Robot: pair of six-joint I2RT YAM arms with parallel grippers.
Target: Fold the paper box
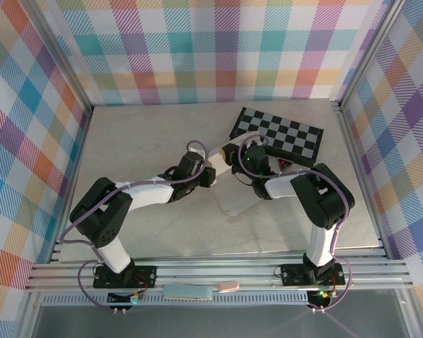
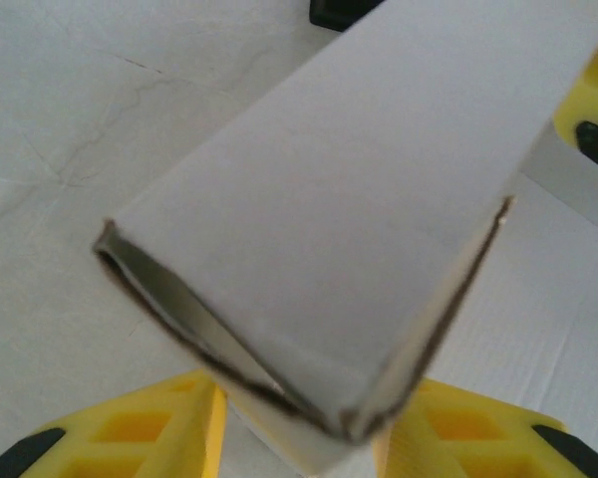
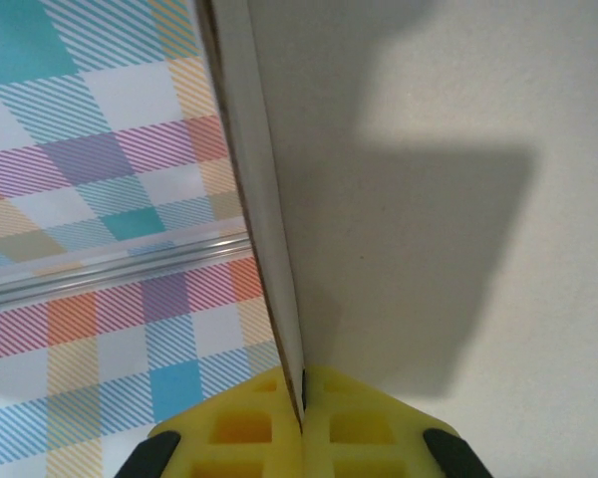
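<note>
from their bases at the near edge of the table [image 1: 141,141], both arms reached in to mid-table, where the paper box [image 1: 234,203] sat partly folded between them, one white panel flat on the surface. the left gripper [image 2: 314,403] had its yellow fingers at a middling gap on either side of a folded end of the box; whether they pressed it could not be told. the right gripper [image 3: 302,383] was pinched tight on a thin cardboard edge. just beyond lay the chequered board [image 1: 282,135], towards the far right.
</note>
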